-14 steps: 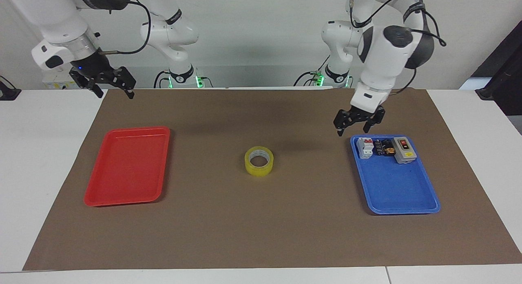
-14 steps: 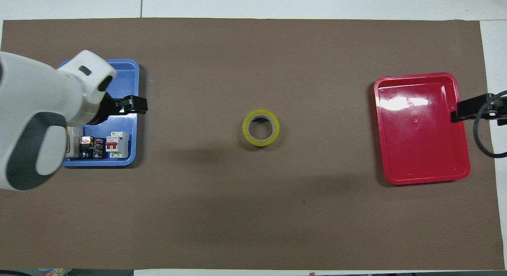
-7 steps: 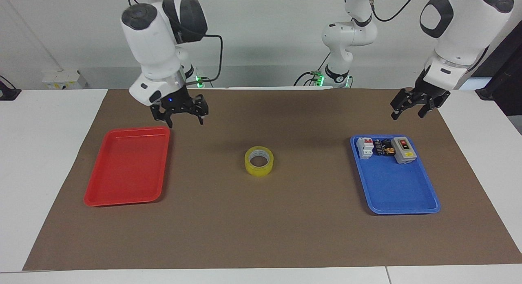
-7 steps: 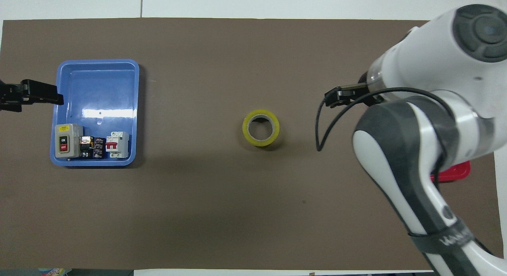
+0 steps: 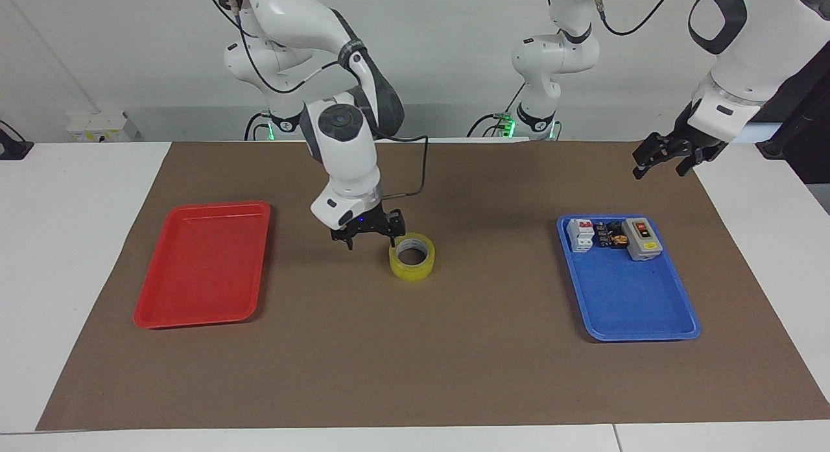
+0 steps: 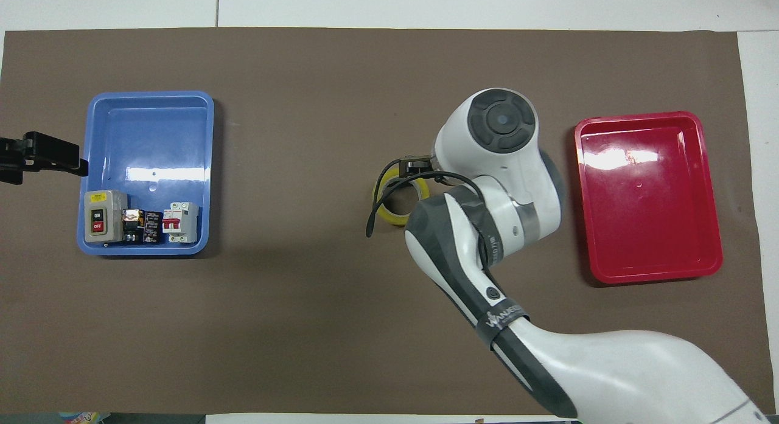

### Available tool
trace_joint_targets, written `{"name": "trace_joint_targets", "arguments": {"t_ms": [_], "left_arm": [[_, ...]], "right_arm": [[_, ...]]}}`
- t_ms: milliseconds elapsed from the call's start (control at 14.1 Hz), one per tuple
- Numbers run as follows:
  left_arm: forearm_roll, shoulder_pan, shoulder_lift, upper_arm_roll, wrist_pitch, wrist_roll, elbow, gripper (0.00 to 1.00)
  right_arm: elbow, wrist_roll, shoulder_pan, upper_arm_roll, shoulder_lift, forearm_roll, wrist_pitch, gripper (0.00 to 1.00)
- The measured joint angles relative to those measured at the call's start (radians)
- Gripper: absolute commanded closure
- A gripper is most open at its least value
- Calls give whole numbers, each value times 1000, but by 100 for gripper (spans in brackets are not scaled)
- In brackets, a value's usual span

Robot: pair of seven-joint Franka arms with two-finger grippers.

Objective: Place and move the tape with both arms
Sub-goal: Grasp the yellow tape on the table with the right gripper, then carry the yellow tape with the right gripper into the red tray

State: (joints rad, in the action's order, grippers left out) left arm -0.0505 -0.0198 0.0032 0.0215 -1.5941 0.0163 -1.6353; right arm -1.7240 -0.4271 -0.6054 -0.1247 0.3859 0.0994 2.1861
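The yellow tape roll (image 5: 412, 256) lies flat on the brown mat (image 5: 415, 361) at mid-table. In the overhead view the right arm and its cable partly cover the tape (image 6: 386, 216). My right gripper (image 5: 371, 238) is open and low beside the tape, on the side toward the red tray, with one fingertip (image 5: 393, 240) at the roll's rim. In the overhead view only a tip of the right gripper (image 6: 417, 167) shows over the roll. My left gripper (image 5: 668, 161) is open and empty, raised over the mat's edge at the left arm's end, and also shows in the overhead view (image 6: 58, 161).
A red tray (image 5: 201, 319) lies empty toward the right arm's end. A blue tray (image 5: 632, 309) toward the left arm's end holds a circuit breaker (image 5: 580, 235), a small dark part and an on/off switch box (image 5: 640, 238) at its end nearer the robots.
The right arm has swung from beside the red tray to the tape and come down beside it. The left gripper has drawn slightly outward and waits.
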Motion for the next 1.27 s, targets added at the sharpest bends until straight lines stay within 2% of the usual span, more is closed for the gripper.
{"name": "trace_joint_targets", "arguments": {"t_ms": [212,354,566,636,848,919,990,1061,1273], "left_arm": [[0,0,-1,1,-2,-2,-9,0],[0,2,-3,4,-3,-3,-13,0],[5,2,-4,6,-4,-4,-13,0],[16,2,-4,7,-4,-5,-13,0],[34,3,-5,16,-9,-6,-13,0],[35,3,-5,18,-12,-6,-13,0],[36,3,-5,18,-17,-6,-13,0],[37,3,-5,19,-21,-6,-13,0],[37,3,-5,19,-22,-6,-13,0]], "right_arm": [[-29,-6,-15,-4,50,0,86,0],[-67,-6,-12,-9,51,0,114,1],[-93,-6,-11,-11,45,6,113,7],[-96,-6,-12,-10,42,13,110,15],[-102,-6,-14,0,34,19,91,48],[-104,-6,-14,1,32,20,89,63],[-105,-6,-15,1,31,20,89,96],[-107,-6,-15,1,30,20,89,100],[-105,-6,-18,5,27,21,80,100]]}}
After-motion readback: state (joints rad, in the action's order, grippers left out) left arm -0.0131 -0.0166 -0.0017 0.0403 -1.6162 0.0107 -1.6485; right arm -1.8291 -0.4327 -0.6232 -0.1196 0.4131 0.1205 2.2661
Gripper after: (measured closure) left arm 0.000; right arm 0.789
